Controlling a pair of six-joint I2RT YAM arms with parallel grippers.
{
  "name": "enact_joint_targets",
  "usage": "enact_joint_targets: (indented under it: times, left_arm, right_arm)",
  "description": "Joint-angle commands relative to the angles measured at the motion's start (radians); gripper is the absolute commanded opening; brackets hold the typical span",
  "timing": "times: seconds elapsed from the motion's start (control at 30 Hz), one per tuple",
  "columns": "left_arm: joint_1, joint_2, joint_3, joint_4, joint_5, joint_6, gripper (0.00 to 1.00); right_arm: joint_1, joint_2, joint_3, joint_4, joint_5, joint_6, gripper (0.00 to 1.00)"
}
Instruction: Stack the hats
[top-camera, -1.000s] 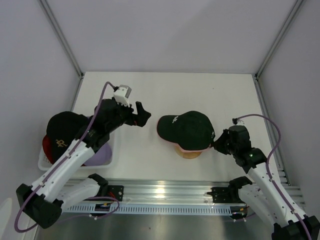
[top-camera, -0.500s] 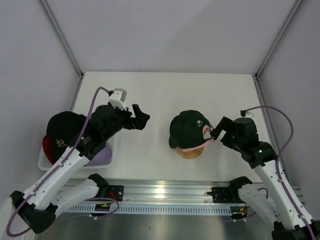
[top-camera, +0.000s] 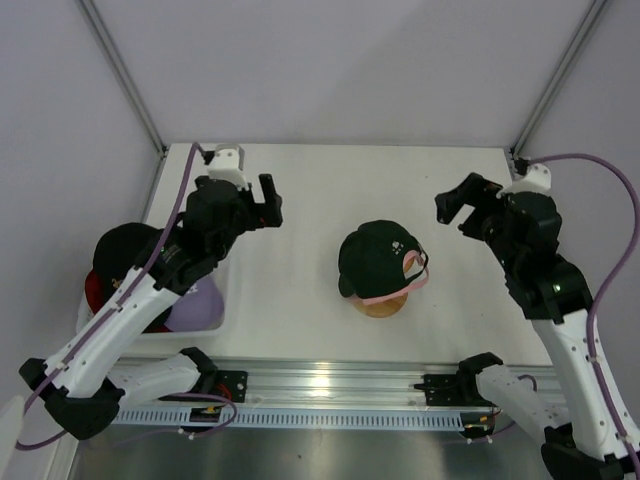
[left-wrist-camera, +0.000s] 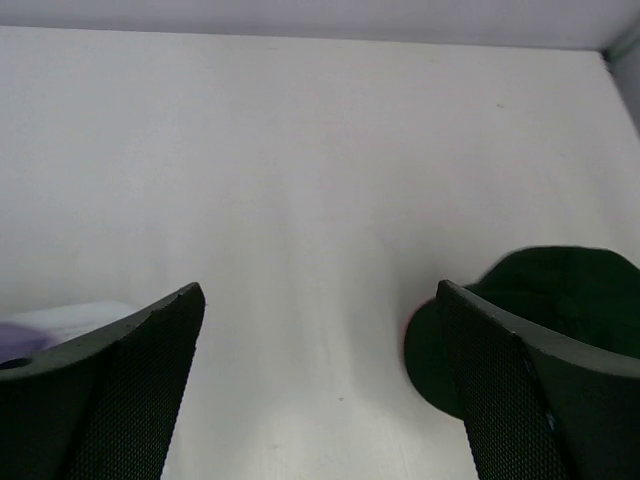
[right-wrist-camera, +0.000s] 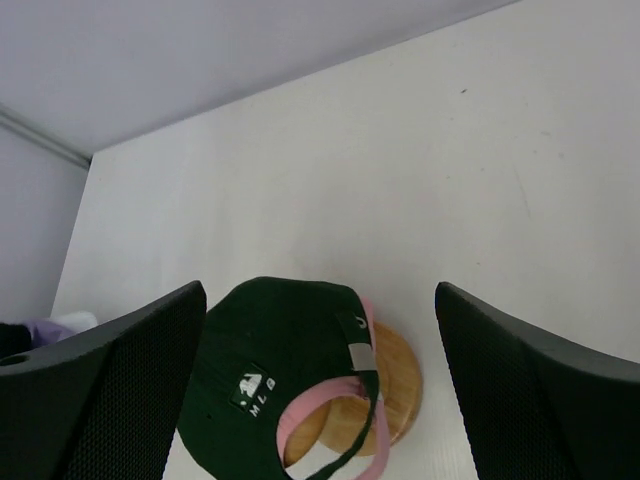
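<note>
A dark green hat (top-camera: 378, 258) sits on the round wooden stand (top-camera: 380, 306), its own pink edge (top-camera: 402, 290) showing at the bottom. In the right wrist view the green hat (right-wrist-camera: 275, 365) and the pink strap (right-wrist-camera: 318, 400) lie below my open right gripper (right-wrist-camera: 318, 290), well apart from it. My right gripper (top-camera: 455, 210) hangs up and to the right of the stand. My left gripper (top-camera: 268, 200) is open over bare table left of the stand, nothing between its fingers (left-wrist-camera: 120, 390). A black hat (top-camera: 125, 250), a red hat (top-camera: 93, 290) and a lavender hat (top-camera: 198, 298) lie in the basket.
The white basket (top-camera: 190, 332) stands at the table's left edge, under my left arm. Grey walls and metal frame posts enclose the table on three sides. A metal rail runs along the near edge.
My right gripper has opened, let go of the green hat and pulled back up to the right. The green hat turned and now rests on the stand. My left gripper moved back.
</note>
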Motion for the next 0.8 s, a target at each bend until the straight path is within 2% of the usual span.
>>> enact_joint_targets:
  times: [0.0,0.17,0.23,0.37,0.43,0.47,0.57,0.77]
  left_arm:
    - [0.042,-0.079,0.047,-0.103,-0.302,0.000,1.00]
    - [0.259,-0.186,0.032,-0.233,-0.338,-0.052,0.99]
    - [0.315,-0.210,0.012,-0.258,-0.385,-0.089,1.00]
    - [0.498,-0.216,0.006,-0.372,-0.401,-0.100,0.99]
    - [0.558,-0.205,-0.008,-0.369,-0.413,-0.077,0.99]
    - [0.627,-0.201,-0.019,-0.353,-0.401,-0.063,0.99]
    - [0.762,-0.161,-0.083,-0.314,-0.303,-0.066,1.00]
    - [0.781,-0.036,-0.157,-0.251,-0.352,-0.032,0.99]
  right_arm:
    - [0.002,0.117,0.045,0.047,-0.145,-0.069,1.00]
    - [0.003,0.169,-0.007,0.162,-0.236,-0.063,1.00]
    - [0.003,0.166,-0.027,0.230,-0.254,-0.092,1.00]
    - [0.003,0.163,-0.067,0.296,-0.265,-0.111,1.00]
    - [0.003,0.163,-0.084,0.332,-0.264,-0.115,0.99]
    - [0.003,0.166,-0.101,0.348,-0.258,-0.115,0.99]
    - [0.003,0.183,-0.119,0.391,-0.256,-0.126,1.00]
    - [0.003,0.218,-0.139,0.409,-0.291,-0.138,1.00]
